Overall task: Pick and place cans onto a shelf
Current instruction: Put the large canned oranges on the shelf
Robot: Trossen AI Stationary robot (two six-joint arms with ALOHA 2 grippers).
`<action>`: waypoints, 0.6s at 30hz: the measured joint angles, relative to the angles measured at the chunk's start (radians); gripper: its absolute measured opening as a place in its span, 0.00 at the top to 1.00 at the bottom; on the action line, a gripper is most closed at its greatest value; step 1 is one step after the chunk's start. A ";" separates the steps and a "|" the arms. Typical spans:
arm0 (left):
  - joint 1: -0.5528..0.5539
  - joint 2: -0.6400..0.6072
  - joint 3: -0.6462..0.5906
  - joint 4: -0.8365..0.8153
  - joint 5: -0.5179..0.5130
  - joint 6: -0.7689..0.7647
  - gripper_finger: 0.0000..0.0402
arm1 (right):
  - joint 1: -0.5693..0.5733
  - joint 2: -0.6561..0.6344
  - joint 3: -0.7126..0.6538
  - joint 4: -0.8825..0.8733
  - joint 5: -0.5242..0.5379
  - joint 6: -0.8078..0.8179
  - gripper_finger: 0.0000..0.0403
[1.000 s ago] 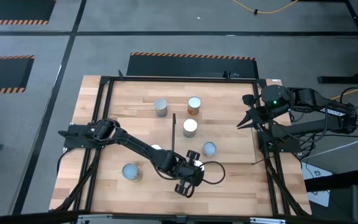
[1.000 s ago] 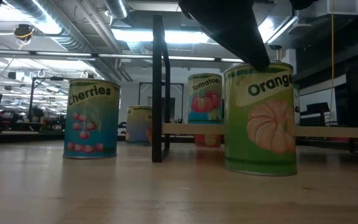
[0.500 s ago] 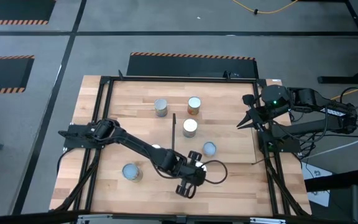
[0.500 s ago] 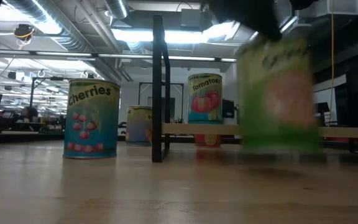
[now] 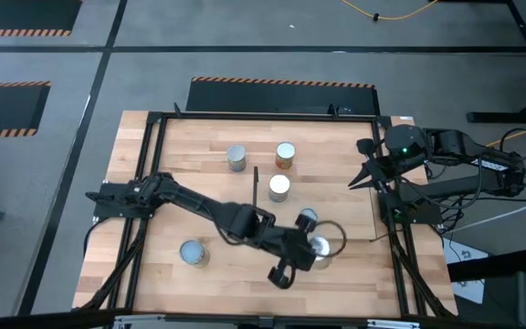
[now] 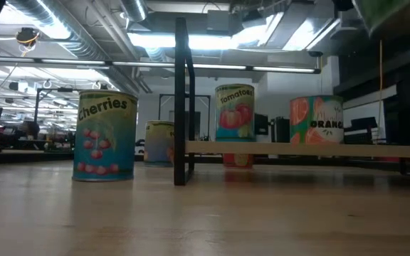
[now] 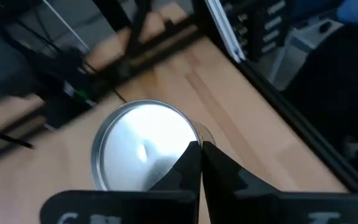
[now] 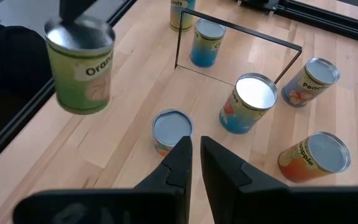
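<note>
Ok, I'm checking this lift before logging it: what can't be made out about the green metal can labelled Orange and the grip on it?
- Low view: the green Orange can is blurred and cut off by the top edge.
- High view: the left gripper and its arm cover part of the can's silver top; its sides are only partly seen.
- Right wrist view: the top edge cuts off that gripper.
- Left wrist view: its fingers hide the pinched rim.

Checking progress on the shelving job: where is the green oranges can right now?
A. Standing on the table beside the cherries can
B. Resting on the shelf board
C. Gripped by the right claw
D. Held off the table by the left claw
D: the right wrist view shows the green oranges can hanging above the wood with the left claw clamped on its rim, and the high view places it at the left arm's end.
</note>
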 joint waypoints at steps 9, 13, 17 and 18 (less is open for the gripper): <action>0.108 -0.003 0.099 -0.050 0.010 0.163 1.00 | 0.000 -0.054 0.000 -0.021 0.001 0.000 0.90; 0.175 -0.003 0.096 -0.078 0.057 0.173 1.00 | 0.000 -0.089 0.000 -0.027 0.002 0.000 0.90; 0.242 -0.003 0.079 -0.092 0.077 0.174 1.00 | 0.000 -0.120 0.000 -0.043 0.002 0.000 0.90; 0.260 -0.002 0.074 -0.101 0.077 0.175 1.00 | 0.000 -0.127 0.000 -0.049 0.002 0.000 0.90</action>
